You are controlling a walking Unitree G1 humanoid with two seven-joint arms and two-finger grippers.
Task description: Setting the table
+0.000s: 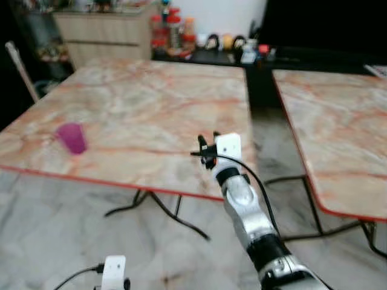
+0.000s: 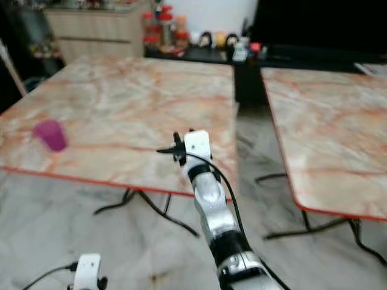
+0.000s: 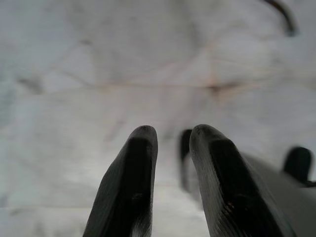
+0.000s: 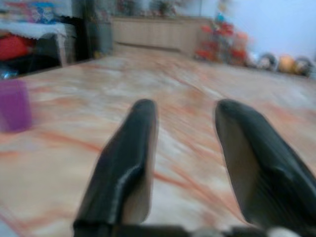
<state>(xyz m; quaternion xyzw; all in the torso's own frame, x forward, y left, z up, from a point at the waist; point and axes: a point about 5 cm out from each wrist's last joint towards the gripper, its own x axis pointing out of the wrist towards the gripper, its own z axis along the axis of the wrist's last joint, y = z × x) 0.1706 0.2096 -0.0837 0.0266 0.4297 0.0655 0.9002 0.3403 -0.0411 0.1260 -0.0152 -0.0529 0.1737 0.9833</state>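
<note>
A small purple cup point(image 1: 72, 138) stands upright near the front left edge of a marble table point(image 1: 151, 96) with a red rim. My right gripper point(image 1: 204, 151) reaches over the table's front right part, well to the right of the cup. In the right wrist view the right gripper point(image 4: 182, 106) is open with nothing between its fingers, and the cup point(image 4: 14, 105) sits far off to one side. My left arm point(image 1: 113, 272) hangs low over the floor; its gripper point(image 3: 173, 133) is partly open with nothing in it.
A second marble table point(image 1: 338, 121) stands to the right across a narrow gap. Black metal legs point(image 1: 157, 208) spread under the near table. A dark counter with bottles point(image 1: 172, 27) and a wooden cabinet point(image 1: 103, 33) line the back wall.
</note>
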